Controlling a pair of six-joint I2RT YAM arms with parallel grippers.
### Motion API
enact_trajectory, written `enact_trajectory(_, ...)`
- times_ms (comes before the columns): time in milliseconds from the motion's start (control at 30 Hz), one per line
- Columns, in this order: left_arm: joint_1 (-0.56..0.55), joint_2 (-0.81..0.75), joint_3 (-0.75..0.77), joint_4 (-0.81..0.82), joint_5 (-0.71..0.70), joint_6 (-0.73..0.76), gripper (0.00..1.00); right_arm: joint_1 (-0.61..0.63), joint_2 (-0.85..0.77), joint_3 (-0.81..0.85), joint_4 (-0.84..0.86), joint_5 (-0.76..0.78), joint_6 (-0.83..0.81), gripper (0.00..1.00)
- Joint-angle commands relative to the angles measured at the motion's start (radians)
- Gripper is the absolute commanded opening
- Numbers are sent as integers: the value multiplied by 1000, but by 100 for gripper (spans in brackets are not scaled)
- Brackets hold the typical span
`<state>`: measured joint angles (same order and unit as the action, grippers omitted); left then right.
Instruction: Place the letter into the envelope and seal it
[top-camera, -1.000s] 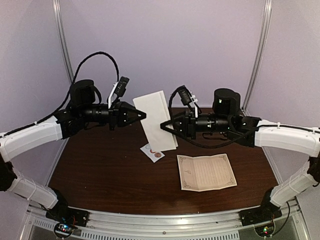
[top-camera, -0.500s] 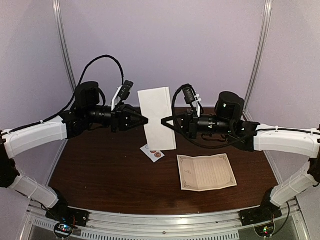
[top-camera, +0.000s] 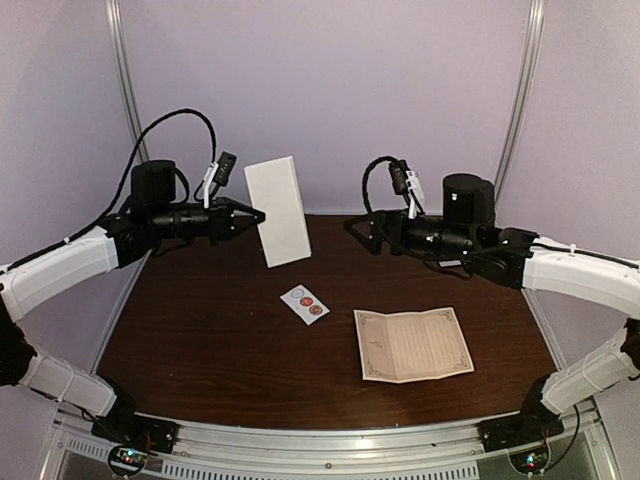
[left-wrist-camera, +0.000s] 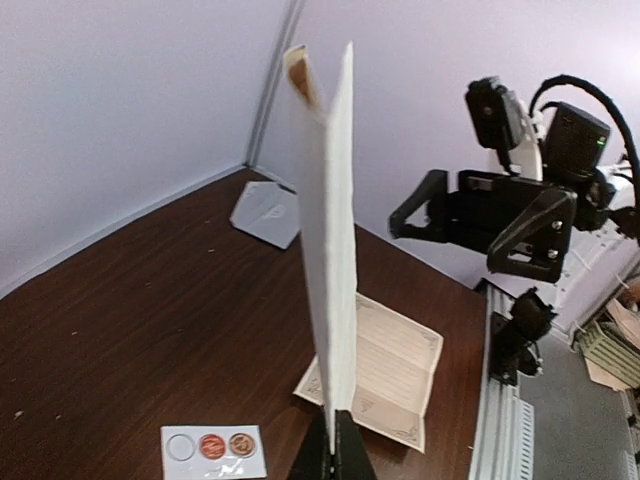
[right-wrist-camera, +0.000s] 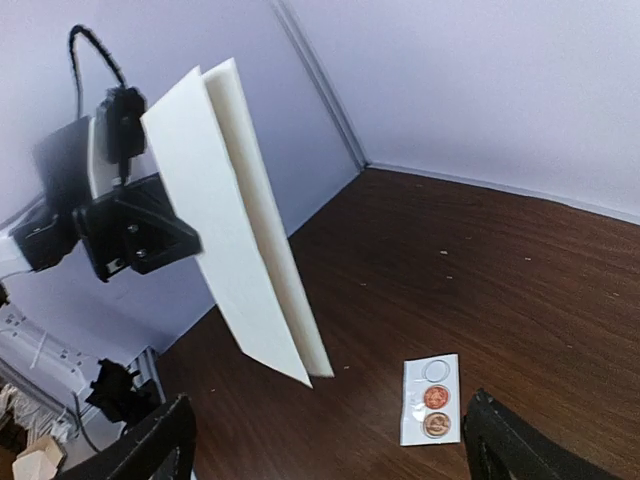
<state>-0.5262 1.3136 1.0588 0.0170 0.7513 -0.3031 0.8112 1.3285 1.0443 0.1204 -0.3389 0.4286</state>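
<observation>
The envelope (top-camera: 280, 210) is a pale white rectangle held upright in the air at the back left. My left gripper (top-camera: 258, 214) is shut on the middle of its left edge. In the left wrist view the envelope (left-wrist-camera: 330, 250) rises edge-on from the shut jaws of my left gripper (left-wrist-camera: 340, 440), and its top end gapes slightly. My right gripper (top-camera: 358, 232) hangs open to the envelope's right, apart from it and holding nothing. The right wrist view shows the envelope (right-wrist-camera: 240, 230) well beyond that open gripper (right-wrist-camera: 325, 445). The letter (top-camera: 412, 344), cream with a printed border, lies unfolded on the table at the front right.
A small white strip with round stickers (top-camera: 305, 304) lies on the brown table (top-camera: 200, 340) between envelope and letter. A pale grey flat paper piece (left-wrist-camera: 265, 212) lies by the back wall. Lilac walls and metal posts (top-camera: 124, 90) close in the back and sides.
My right gripper has opened, let go of the envelope and drawn back to the right. My left gripper has carried the envelope leftward and back, clear of the sticker strip.
</observation>
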Motion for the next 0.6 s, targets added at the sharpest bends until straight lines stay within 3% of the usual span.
enact_trajectory(0,111,-51,25,-125,-253,69,0,-114,-27,59,-272,326,8,95)
enact_trajectory(167,121,-99,-15,-149,-431,123,0,-271,88,117,-412,450,24,96)
enact_trajectory(333,121,-119,-32,-156,-434,119,0,-435,226,150,-380,377,9,97)
enact_trajectory(567,121,-105,-34,-174,-434,117,0,-567,430,236,-296,295,-42,97)
